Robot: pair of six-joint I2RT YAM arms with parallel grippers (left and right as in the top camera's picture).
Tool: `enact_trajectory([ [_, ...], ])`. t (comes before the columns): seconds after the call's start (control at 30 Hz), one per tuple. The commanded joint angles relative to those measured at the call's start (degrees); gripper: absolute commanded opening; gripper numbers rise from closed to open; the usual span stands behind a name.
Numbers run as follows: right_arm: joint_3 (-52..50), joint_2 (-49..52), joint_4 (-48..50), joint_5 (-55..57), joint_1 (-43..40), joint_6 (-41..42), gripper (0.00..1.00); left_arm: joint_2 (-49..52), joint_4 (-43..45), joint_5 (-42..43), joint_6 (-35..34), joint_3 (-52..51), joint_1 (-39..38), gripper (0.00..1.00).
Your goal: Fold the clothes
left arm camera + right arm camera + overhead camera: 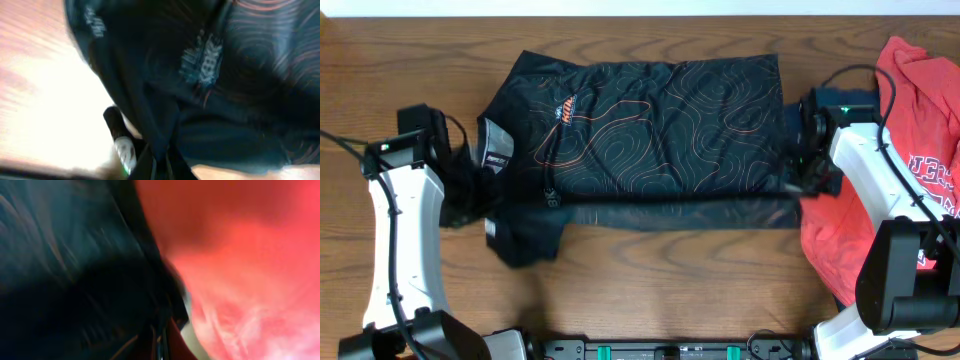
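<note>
The black jersey (660, 125) with thin orange-red contour lines lies spread across the middle of the table, its front edge drawn in a straight taut line between the two arms. My left gripper (470, 195) is shut on the jersey's left end near the collar; in the left wrist view black cloth (200, 65) runs down into the jaws (161, 167). My right gripper (810, 182) is shut on the jersey's right end; the right wrist view is blurred, with dark cloth (75, 280) at the jaws (161, 347). A red printed T-shirt (920, 110) lies under the right arm.
A strip of dark navy cloth (793, 118) shows between the jersey's right edge and the right arm. The red T-shirt also fills the right half of the right wrist view (250, 270). Bare wooden table (670, 280) lies in front of the jersey.
</note>
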Motion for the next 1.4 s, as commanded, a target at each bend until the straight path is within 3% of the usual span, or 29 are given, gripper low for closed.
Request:
enact_trajectory([
  [0.0, 0.07, -0.76, 5.79, -0.52, 0.26, -0.26, 0.01, 2.73, 6.71, 2.71, -0.52, 0.04, 0.35, 0.06],
  [0.2, 0.04, -0.17, 17.29, -1.03, 0.55, -0.26, 0.01, 9.99, 19.98, 8.35, -0.92, 0.04, -0.07, 0.06],
  [0.47, 0.04, 2.95, 26.73, -1.03, 0.76, -0.26, 0.01, 17.31, 29.9, 8.85, -0.94, 0.04, -0.46, 0.06],
  [0.53, 0.04, 4.07, 30.14, -1.25, 0.81, -0.26, 0.06, 17.55, 31.71, 8.85, -0.94, 0.04, -0.46, 0.07],
  [0.57, 0.04, 4.42, 31.65, -1.51, 0.81, -0.26, 0.15, 17.49, 32.48, 8.85, -0.94, 0.07, -0.46, 0.28],
  [0.6, 0.04, 4.85, 33.11, -1.68, 0.83, -0.26, 0.28, 17.33, 32.89, 8.85, -0.94, 0.15, -0.46, 0.63],
  [0.63, 0.04, 5.03, 34.07, -1.79, 0.85, -0.26, 0.38, 17.16, 32.96, 8.85, -0.92, 0.33, -0.44, 0.82],
  [0.7, 0.04, 5.03, 34.64, -1.88, 0.83, -0.28, 0.5, 16.61, 32.11, 8.81, -0.9, 0.48, -0.39, 0.93],
  [0.73, 0.04, 5.01, 34.36, -1.88, 0.79, -0.28, 0.63, 16.13, 30.93, 8.79, -0.9, 0.48, -0.22, 0.96],
  [0.87, 0.04, 5.03, 29.44, -1.92, 0.81, -0.26, 0.64, 15.32, 24.37, 7.5, -0.92, 0.48, 0.9, 1.0],
  [1.0, -0.02, 5.05, 20.39, -1.84, 0.81, -0.33, 0.63, 15.54, 18.86, -1.7, -0.92, -0.37, 1.2, 1.0],
  [1.07, -0.39, 5.22, 17.59, -1.84, 0.81, -0.72, 0.63, 15.56, 19.52, -5.64, -0.92, -1.77, 1.2, 1.0],
  [1.23, -3.37, 5.25, 18.62, -1.88, 0.9, -0.72, 0.63, 15.58, 25.49, -5.81, -0.92, -6.14, 1.2, 1.0],
  [1.3, -4.52, 5.25, 19.69, -1.86, 0.92, -0.72, 0.61, 15.58, 27.76, -5.81, -0.92, -7.76, 1.2, 0.93],
  [1.37, -5.44, 5.25, 20.15, -1.86, 0.9, -0.72, 0.6, 15.58, 29.44, -5.79, -0.94, -9.2, 1.2, 0.76],
])
